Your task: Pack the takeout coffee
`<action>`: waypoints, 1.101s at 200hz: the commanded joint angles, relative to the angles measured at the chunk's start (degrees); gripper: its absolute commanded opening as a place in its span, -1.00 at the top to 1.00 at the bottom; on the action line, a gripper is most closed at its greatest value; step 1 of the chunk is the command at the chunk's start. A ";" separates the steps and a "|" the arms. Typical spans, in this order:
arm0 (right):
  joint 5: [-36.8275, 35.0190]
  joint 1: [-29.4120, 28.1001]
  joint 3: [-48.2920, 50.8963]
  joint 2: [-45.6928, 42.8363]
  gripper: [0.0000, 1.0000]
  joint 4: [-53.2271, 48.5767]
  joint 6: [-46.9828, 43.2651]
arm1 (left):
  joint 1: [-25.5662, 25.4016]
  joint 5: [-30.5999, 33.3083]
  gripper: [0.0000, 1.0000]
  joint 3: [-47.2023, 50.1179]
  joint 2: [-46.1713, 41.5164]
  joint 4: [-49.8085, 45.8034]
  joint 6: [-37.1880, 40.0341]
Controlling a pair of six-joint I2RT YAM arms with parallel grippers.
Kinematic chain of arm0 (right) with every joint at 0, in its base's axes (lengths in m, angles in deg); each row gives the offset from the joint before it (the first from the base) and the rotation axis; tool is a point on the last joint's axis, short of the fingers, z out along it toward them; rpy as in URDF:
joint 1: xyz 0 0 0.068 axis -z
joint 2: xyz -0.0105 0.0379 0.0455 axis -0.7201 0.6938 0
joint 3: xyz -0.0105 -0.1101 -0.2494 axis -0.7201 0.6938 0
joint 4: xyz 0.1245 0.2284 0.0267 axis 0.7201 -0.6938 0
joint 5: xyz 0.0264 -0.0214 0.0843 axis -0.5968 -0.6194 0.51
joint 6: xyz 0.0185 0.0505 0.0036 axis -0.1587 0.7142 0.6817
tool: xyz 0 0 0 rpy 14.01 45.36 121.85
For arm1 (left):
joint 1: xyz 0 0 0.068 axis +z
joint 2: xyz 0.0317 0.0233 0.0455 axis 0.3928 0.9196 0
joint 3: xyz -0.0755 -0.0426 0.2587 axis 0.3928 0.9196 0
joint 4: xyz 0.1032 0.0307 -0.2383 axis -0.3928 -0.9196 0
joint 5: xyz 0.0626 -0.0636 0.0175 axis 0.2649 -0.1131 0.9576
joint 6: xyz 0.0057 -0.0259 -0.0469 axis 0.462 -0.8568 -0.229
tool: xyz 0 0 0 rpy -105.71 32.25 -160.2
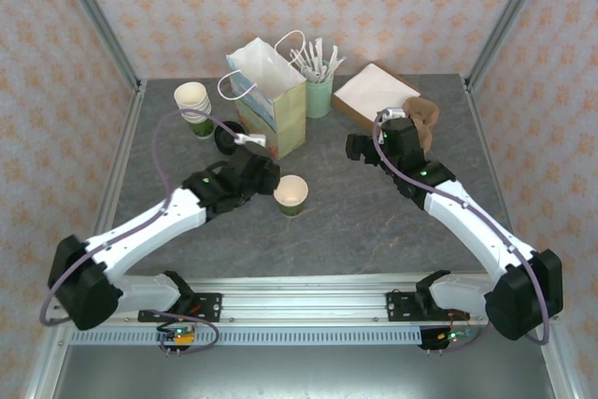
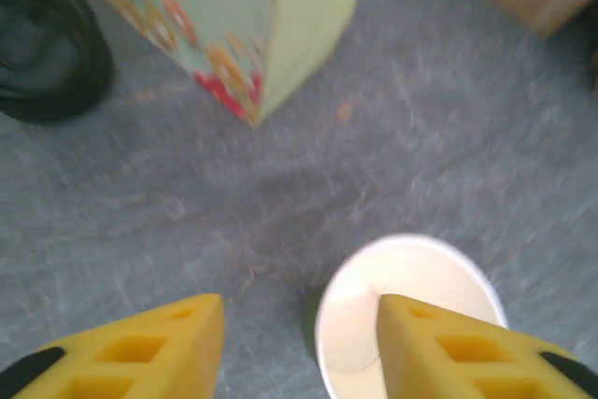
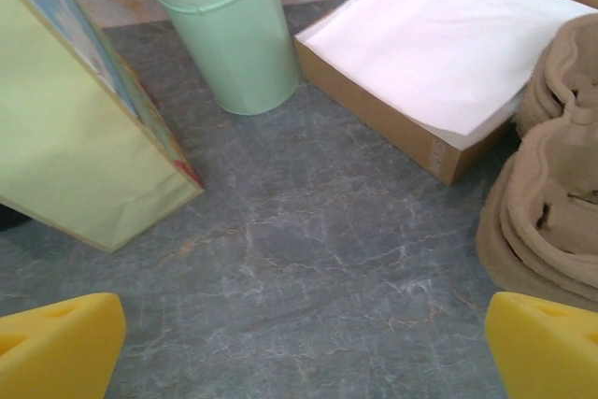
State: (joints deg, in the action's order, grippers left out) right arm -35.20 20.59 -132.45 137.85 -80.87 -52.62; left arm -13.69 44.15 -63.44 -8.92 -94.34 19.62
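Two claws hang over a grey table (image 1: 374, 221). The left claw (image 2: 299, 306) stands with its yellow fingers (image 2: 140, 352) parted to a middling gap and grips nothing. The cup (image 2: 406, 315), a small green paper one with its cream inside turned up, shows by this claw's tip. One finger shows in front of its mouth, and bare table shows between the cup and the other finger. Whether that finger touches the rim cannot be told, since the wrist view is blurred. From above, the left claw (image 1: 271, 180) and the cup (image 1: 291, 195) sit just beside each other.

Ahead of the left claw stands the paper bag (image 2: 271, 25), upright, and ahead to its left a black lid (image 2: 42, 44) lies flat on the table. A stack of green cups (image 1: 193, 105) stands farther off, beyond the lid.

The right claw (image 3: 304, 343) is spread wide and empty over bare table. Ahead of it to the left is the bag's yellow-green side. Straight ahead is a pale green tumbler (image 3: 238, 39) holding white cutlery. Ahead to the right is a cardboard box of white napkins (image 3: 439, 44). A pile of brown pulp cup trays (image 3: 551, 203) sits close on its right. The cup is well apart from this claw (image 1: 360, 149).
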 commanded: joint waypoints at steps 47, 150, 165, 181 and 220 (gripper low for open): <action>4.57 -0.30 2.28 -3.55 -0.99 4.80 0.57 | 23.17 -2.19 0.05 -3.92 5.58 -5.27 -1.14; 5.08 -0.35 1.91 -0.74 -0.99 5.66 0.48 | 31.68 -6.85 0.10 -17.77 30.16 -1.89 2.08; 5.27 -0.33 2.05 -0.50 -0.99 5.92 0.60 | 32.09 -8.60 0.11 -19.21 32.07 -1.29 1.95; 5.24 -0.29 2.14 -0.28 -0.99 5.96 0.75 | 32.09 -9.09 0.12 -20.81 34.01 -1.37 2.05; 4.92 -0.29 2.56 -0.46 -0.99 5.84 0.97 | 32.23 -9.11 0.28 -22.92 36.85 -1.92 2.20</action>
State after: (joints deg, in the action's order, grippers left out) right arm -30.22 20.59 -130.72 137.37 -76.70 -52.37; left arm 18.02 35.60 -84.49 27.26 -96.31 20.99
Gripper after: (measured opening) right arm 0.993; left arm 0.385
